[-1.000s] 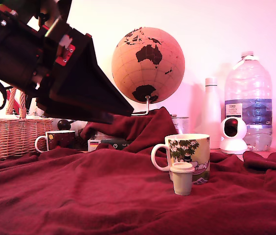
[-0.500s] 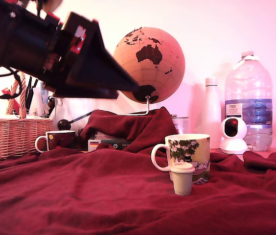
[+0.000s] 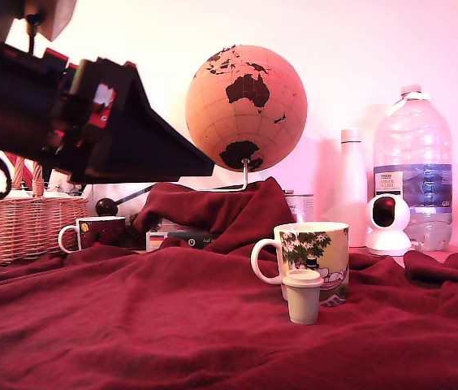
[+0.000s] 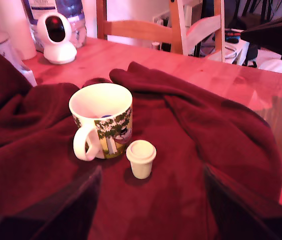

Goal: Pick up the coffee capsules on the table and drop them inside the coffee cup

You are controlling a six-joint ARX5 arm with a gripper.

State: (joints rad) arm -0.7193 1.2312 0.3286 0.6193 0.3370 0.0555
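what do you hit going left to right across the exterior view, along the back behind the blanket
wicker basket → dark maroon mug → globe → white bottle → white camera → large water bottle

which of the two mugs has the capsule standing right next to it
The cream mug with the tree cartoon; the beige capsule stands beside it. The dark maroon mug by the basket has none.

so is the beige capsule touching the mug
Apart. The wrist view shows a thin strip of red blanket between the beige capsule and the mug; the exterior view overlaps them.
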